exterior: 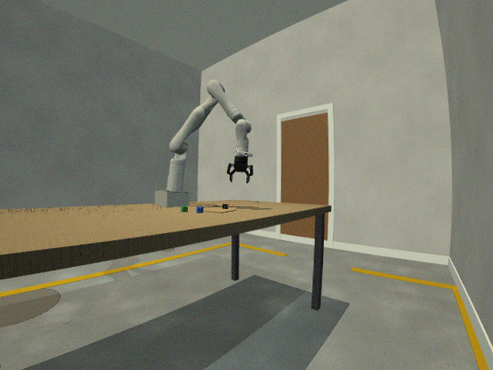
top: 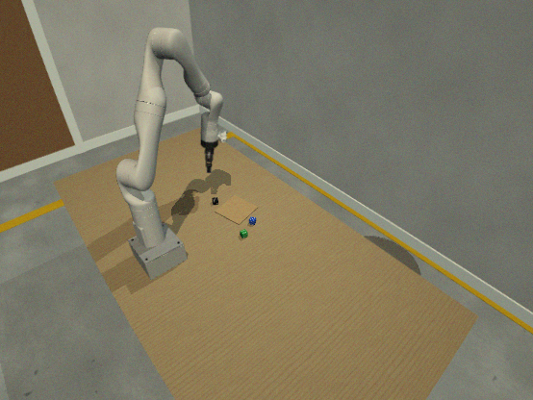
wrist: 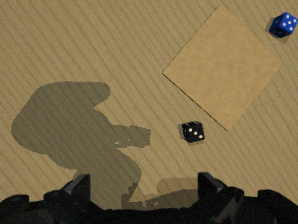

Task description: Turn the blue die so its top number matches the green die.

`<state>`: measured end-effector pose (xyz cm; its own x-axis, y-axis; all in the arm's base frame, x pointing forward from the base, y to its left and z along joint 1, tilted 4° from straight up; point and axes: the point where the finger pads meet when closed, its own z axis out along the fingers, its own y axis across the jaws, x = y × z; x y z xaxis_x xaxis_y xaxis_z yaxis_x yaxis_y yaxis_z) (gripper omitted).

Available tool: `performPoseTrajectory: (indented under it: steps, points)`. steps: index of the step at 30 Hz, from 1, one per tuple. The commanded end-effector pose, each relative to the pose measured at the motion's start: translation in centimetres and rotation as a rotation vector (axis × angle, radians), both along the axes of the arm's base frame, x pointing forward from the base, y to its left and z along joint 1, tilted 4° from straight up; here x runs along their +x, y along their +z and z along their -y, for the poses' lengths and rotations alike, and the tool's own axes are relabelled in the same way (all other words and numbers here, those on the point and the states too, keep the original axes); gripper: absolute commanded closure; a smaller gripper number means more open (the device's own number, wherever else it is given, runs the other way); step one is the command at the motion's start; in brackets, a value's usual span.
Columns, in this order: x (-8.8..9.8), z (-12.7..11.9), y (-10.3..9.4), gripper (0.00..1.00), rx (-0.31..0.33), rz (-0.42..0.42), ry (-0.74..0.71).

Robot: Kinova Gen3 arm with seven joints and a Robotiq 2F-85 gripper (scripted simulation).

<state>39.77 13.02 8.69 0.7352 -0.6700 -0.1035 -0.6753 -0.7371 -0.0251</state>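
Note:
The blue die (top: pixel 252 220) (exterior: pixel 199 209) (wrist: pixel 283 24) lies on the table just off a corner of the tan mat (top: pixel 236 209) (exterior: pixel 220 211) (wrist: pixel 225 65); in the wrist view its top shows several white pips. The green die (top: pixel 243 234) (exterior: pixel 183 208) lies on the table a little beyond the blue one, off the mat. A black die (top: pixel 215 201) (exterior: pixel 225 206) (wrist: pixel 192 132) lies next to the mat's opposite edge. My gripper (top: pixel 209 169) (exterior: pixel 239 179) (wrist: pixel 144 185) is open and empty, hanging high above the table, off to the side of the black die.
The arm's base block (top: pixel 157 257) (exterior: pixel 171 198) stands on the wooden table (top: pixel 289 308) (exterior: pixel 89 227) near the dice. The table's edges run close behind the gripper and along the right side.

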Motion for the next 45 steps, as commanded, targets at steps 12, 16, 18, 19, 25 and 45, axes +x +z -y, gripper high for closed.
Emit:
performPoseTrajectory:
  steps: [12,16,18,19,25,45]
  points:
    - [-4.4,19.4,-0.9,0.0,-0.019,0.012,-0.672]
    - [-5.5,21.2,-0.9,0.0,-0.023,0.014,-0.75]
    - [-6.4,22.7,-1.0,0.0,-0.026,0.016,-0.814]
    - [-6.8,23.3,-1.0,0.0,-0.027,0.017,-0.841]
    - [-8.4,25.3,-1.1,0.0,-0.032,0.02,-0.936]
    - [-8.7,25.6,-1.2,0.0,-0.033,0.02,-0.952]
